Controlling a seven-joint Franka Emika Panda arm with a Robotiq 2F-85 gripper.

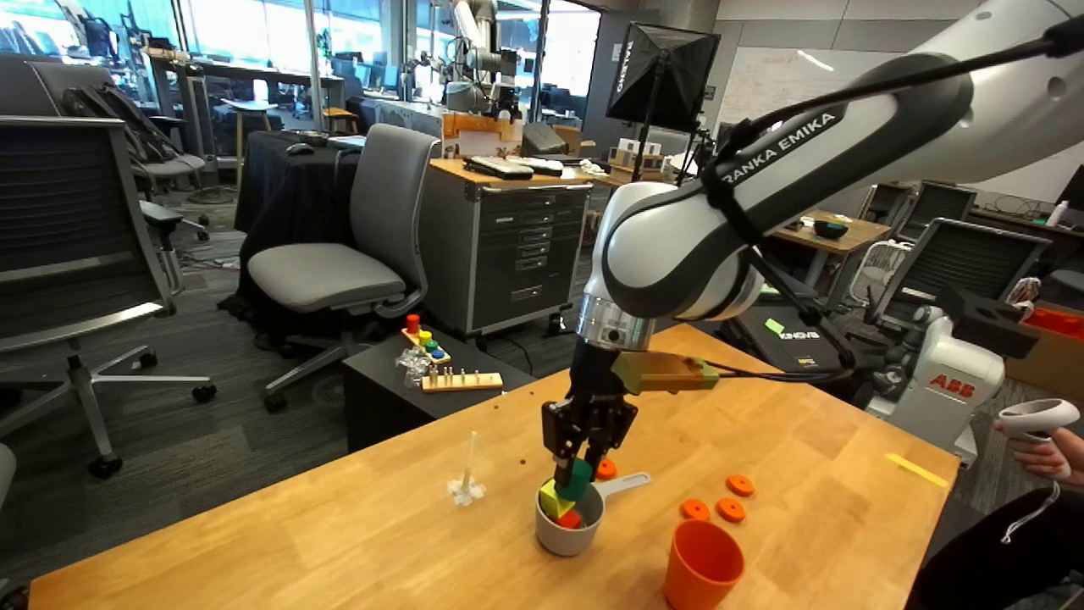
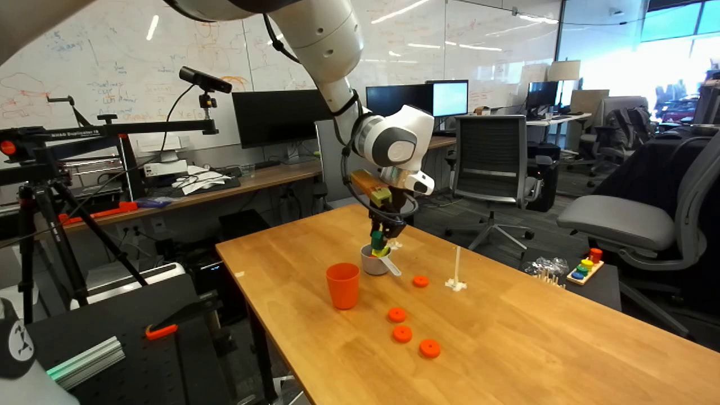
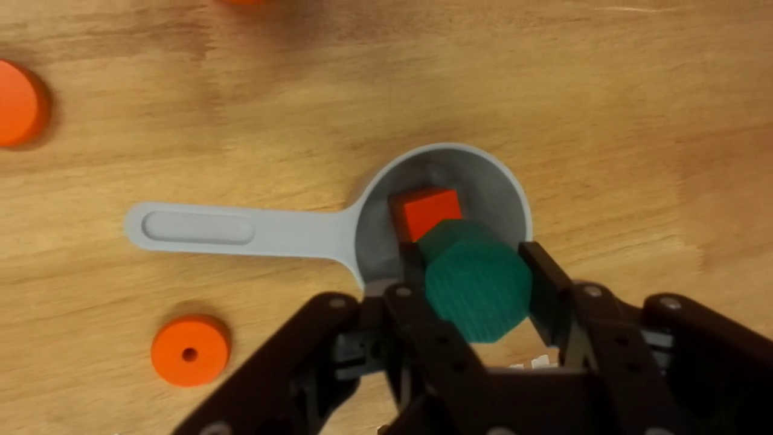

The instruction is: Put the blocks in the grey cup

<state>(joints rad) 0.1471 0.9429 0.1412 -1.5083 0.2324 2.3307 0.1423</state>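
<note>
The grey cup point(image 1: 559, 540) stands upright on the table, its handle point(image 3: 290, 232) pointing left in the wrist view. A red block point(image 3: 432, 211) lies inside it, and a yellow block point(image 1: 552, 498) shows at its mouth in an exterior view. From the wrist the yellow block is hidden. My gripper point(image 3: 474, 272) is shut on the green block point(image 3: 477, 296), a finger on either side of it. The green block hangs over the cup's mouth, beside the yellow block; whether they touch I cannot tell. In an exterior view the green block point(image 2: 377, 241) sits just above the rim.
An orange cup point(image 1: 705, 568) stands near the grey one. Several orange discs with holes, such as a disc point(image 3: 190, 350) close to the cup's handle, lie on the table point(image 2: 506, 343). A thin upright peg point(image 1: 470, 457) rises from a white patch.
</note>
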